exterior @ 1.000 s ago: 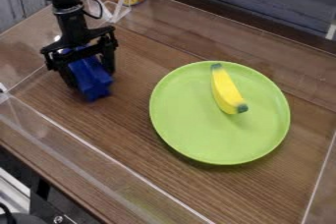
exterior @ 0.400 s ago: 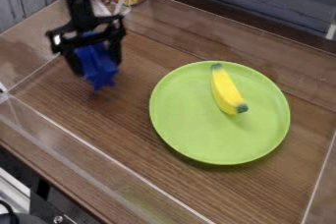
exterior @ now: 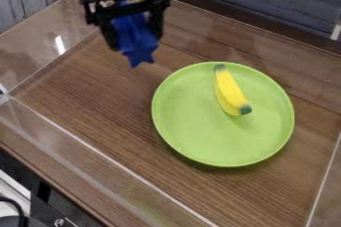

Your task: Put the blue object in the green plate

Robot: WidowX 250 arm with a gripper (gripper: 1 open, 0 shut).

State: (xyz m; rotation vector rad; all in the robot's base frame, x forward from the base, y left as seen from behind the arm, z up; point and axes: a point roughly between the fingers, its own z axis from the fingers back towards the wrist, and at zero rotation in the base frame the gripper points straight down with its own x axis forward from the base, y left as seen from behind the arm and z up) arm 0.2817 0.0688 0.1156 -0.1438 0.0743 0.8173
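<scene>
Camera view: the gripper (exterior: 127,14) grips the block (exterior: 135,40), long axis hanging downward, with the plate (exterior: 186,143) below and to image right.

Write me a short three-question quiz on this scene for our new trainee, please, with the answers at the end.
1. True or false: the banana lies on the green plate.
2. Multiple choice: where is the blue object?
a) On the green plate
b) Held up by the robot's jaws
c) Under the banana
3. Fill in the blank: to finish the task, the blue object must still be put in the green ____.

Key: 1. true; 2. b; 3. plate
</scene>
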